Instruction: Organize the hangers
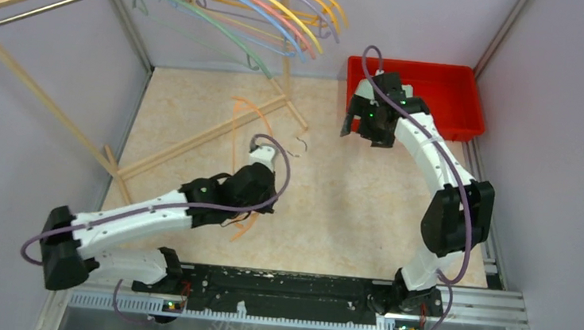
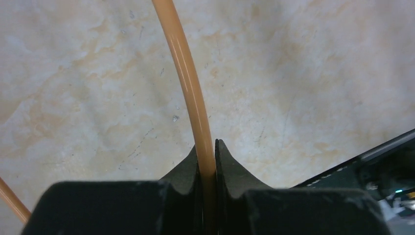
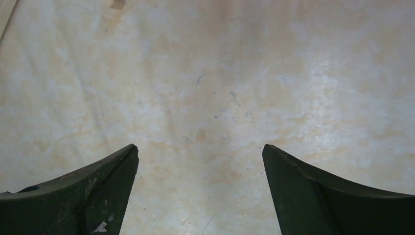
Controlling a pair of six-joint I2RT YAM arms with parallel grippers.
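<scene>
An orange hanger (image 1: 235,132) is held up above the marbled table, its metal hook (image 1: 300,145) pointing right. My left gripper (image 1: 259,141) is shut on its thin orange bar (image 2: 188,83), which runs straight up out of the pinched jaws of the left gripper (image 2: 208,147). Several more hangers (image 1: 263,7) in yellow, pink, blue, purple and green hang bunched on the rail at the top. My right gripper (image 1: 358,124) hovers beside the red bin. In its wrist view the right gripper (image 3: 200,149) stands wide open, with only bare table between its fingers.
A red bin (image 1: 447,91) sits at the back right. The pale wooden rack frame (image 1: 195,137) crosses the table's left half, with its metal rail (image 1: 64,0) at the upper left. Grey walls close in both sides.
</scene>
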